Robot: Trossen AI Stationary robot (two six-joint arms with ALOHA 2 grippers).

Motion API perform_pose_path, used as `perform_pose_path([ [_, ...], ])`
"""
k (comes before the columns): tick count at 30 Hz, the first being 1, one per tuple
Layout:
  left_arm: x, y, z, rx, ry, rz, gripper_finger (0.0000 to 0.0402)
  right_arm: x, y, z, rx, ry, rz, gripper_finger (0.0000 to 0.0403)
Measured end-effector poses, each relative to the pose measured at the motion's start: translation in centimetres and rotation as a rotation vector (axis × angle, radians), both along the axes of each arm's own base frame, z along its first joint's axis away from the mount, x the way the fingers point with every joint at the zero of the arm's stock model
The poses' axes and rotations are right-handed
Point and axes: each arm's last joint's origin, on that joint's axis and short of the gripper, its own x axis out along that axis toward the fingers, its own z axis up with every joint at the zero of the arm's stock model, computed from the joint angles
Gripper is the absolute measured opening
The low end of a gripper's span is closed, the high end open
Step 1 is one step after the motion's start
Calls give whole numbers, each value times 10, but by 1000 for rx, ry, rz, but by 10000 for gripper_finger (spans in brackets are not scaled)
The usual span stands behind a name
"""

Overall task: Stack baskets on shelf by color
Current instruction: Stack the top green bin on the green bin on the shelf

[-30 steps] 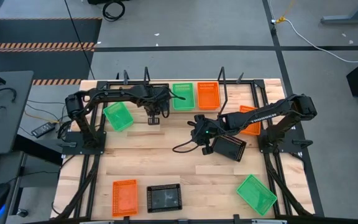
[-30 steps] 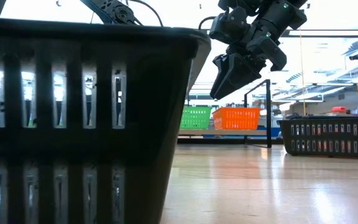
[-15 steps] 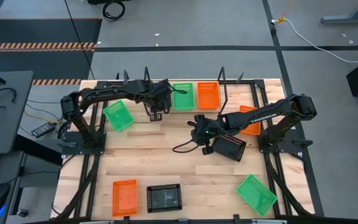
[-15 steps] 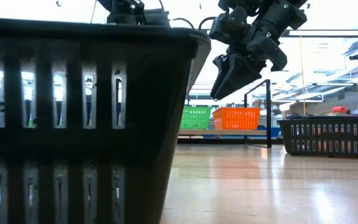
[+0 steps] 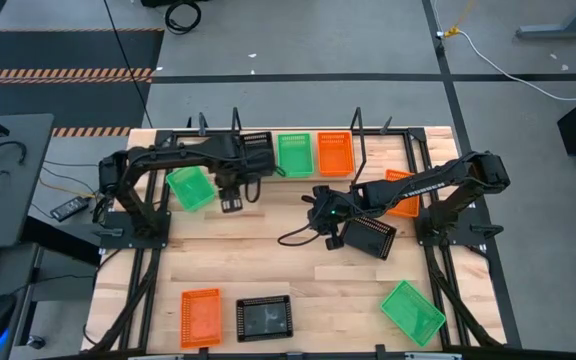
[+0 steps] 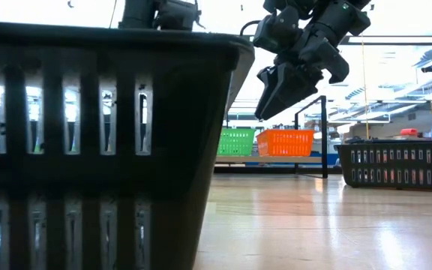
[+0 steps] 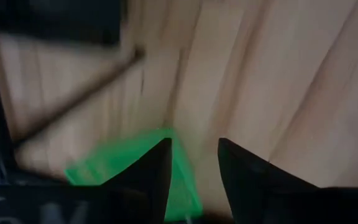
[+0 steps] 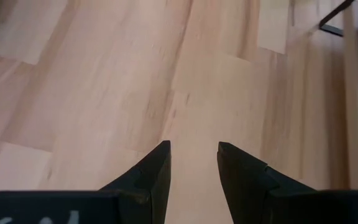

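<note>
Up at the back of the big wooden table [image 5: 268,270] sits the low pale wood shelf with thin black rods [image 5: 368,135], and on it rest a black mesh plastic basket [image 5: 257,146], a green mesh plastic basket [image 5: 293,154] and an orange mesh plastic basket [image 5: 334,153], side by side. The left gripper [image 5: 230,203] hangs just in front of the shelf, beside another green mesh basket [image 5: 190,187] on the table; its two dark fingers [image 7: 151,171] stand a little apart with nothing between them. The right gripper [image 5: 320,214] is over the middle of the table, its fingers a little apart too and empty, next to a black mesh basket [image 5: 367,236]. More baskets lie near the front edge.
</note>
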Motion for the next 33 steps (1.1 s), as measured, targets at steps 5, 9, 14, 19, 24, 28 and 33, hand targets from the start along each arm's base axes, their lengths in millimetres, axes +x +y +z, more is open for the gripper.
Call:
perform_pose_path([
  [5, -27, -13, 8, 13, -29, 60, 142, -1, 0, -1, 23, 17, -5, 137],
  [9, -49, -22, 18, 58, -138, 153, 141, -1, 0, -1, 23, 19, -4, 137],
  [14, -72, -26, 22, 93, -281, 236, 135, -1, 0, -1, 20, 10, 0, 137],
  [19, -86, -24, -5, 125, -266, 368, 136, 1, 1, 1, 21, -16, 1, 137],
  [24, -95, -20, -37, 126, -189, 430, 151, 2, 1, 2, 22, -31, 2, 137],
  [28, -102, -14, -52, 100, -153, 474, 163, 2, 1, 2, 23, -31, 0, 137],
  [33, -105, -7, -61, 26, -162, 525, 167, 2, 1, 2, 24, -31, -1, 137],
])
